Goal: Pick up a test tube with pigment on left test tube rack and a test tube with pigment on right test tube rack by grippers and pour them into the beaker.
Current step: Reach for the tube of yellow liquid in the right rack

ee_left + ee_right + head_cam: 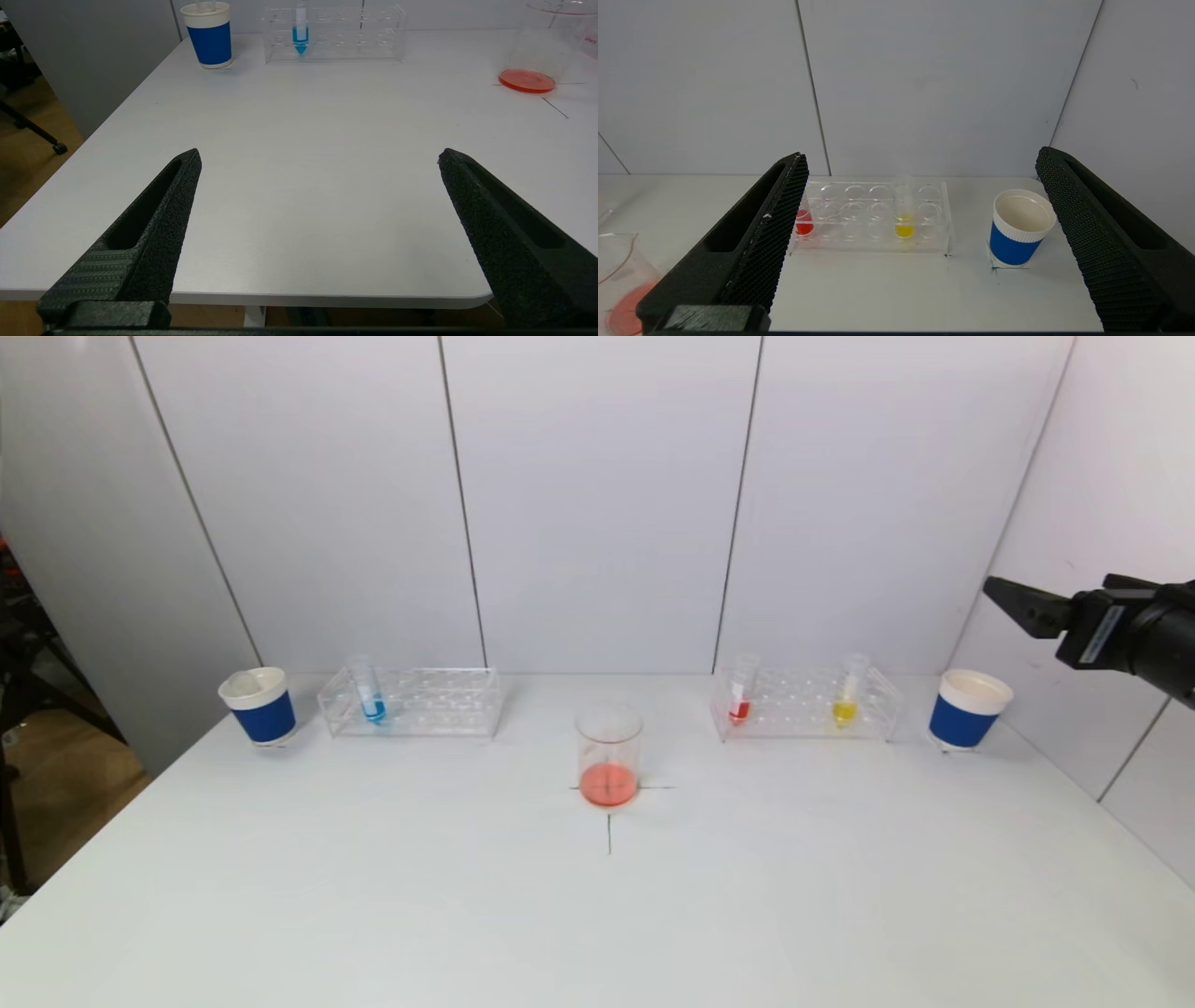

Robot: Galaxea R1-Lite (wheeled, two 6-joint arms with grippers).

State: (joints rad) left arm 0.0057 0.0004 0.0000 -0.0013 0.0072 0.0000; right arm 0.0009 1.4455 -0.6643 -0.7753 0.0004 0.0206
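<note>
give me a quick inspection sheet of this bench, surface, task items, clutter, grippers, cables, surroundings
surface: white table, black cross mark under the beaker
job's things: beaker at centre holding red liquid; left rack with blue tube; right rack with red tube and yellow tube, all upright
clutter: blue paper cup outside the left rack, another blue cup outside the right rack
grippers: left gripper open, empty, over the table's near edge; right gripper open, empty, raised at far right
cables: nothing seen
surroundings: grey panel walls
</note>
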